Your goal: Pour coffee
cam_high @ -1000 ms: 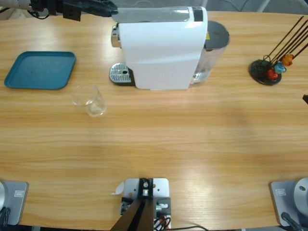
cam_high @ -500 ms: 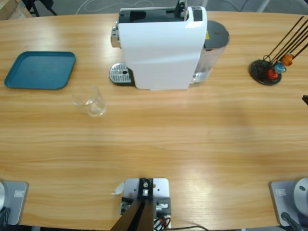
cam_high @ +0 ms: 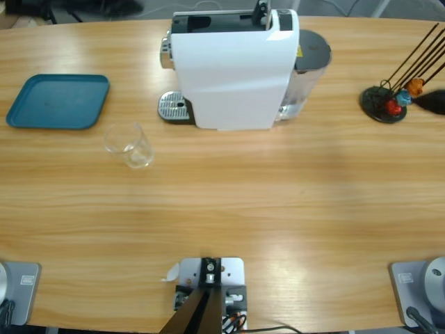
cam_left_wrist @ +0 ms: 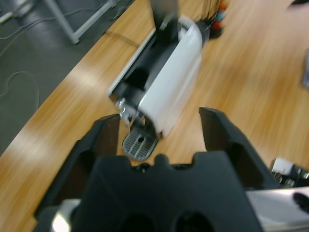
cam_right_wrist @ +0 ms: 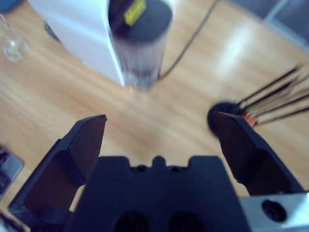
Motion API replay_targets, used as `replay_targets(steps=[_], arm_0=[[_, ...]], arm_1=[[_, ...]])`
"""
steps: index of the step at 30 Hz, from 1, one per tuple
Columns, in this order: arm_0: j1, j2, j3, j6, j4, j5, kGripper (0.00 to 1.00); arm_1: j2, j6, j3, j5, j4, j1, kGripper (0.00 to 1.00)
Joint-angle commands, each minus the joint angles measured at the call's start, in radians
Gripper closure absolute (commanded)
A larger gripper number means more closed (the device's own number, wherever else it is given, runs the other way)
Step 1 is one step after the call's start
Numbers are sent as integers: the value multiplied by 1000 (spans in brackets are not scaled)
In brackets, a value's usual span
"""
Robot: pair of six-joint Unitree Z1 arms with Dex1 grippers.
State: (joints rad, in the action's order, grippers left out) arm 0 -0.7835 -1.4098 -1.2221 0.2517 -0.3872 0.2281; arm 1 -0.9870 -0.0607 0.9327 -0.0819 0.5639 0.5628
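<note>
Operator: The small clear glass tumbler [cam_high: 129, 145], empty, sits from above between the teal plastic tray [cam_high: 59, 101] and the white boxy coffee machine [cam_high: 235, 68], its metal drip grate [cam_high: 174, 108] empty.

Colleague: Left wrist?

Operator: My left gripper [cam_left_wrist: 161, 132] is spread, high up, to the left of the machine. I'd risk clipping its raised lever moving across it.

Colleague: Right?

Operator: Right gripper [cam_right_wrist: 161, 135] spread too, empty; the black capsule stand [cam_right_wrist: 227, 116] is near, easily knocked.
</note>
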Motion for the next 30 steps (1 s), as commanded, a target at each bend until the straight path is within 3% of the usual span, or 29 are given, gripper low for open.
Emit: replay_targets(steps=[1, 6, 9, 11, 16, 24, 30], arm_0=[[-25, 81, 124, 84, -51, -99, 32], [-25, 66, 199, 70, -51, -171, 32], [-25, 84, 228, 53, -51, -216, 32], [-25, 90, 234, 19, -51, -234, 32], [-25, 103, 223, -31, -44, -234, 32], [-25, 107, 227, -73, -39, -234, 32], [-25, 120, 231, -78, -39, -234, 32]], arm_1=[[-46, 128, -190, -118, -166, -42, 87], [-225, 224, -315, -179, -396, -108, 96], [-346, 232, -348, -208, -451, -191, 94], [-353, 232, -384, -232, -535, -243, 149], [-229, 297, -381, -315, -501, -281, 280], [-195, 328, -426, -266, -488, -343, 317], [-192, 313, -513, -179, -645, -356, 312]])
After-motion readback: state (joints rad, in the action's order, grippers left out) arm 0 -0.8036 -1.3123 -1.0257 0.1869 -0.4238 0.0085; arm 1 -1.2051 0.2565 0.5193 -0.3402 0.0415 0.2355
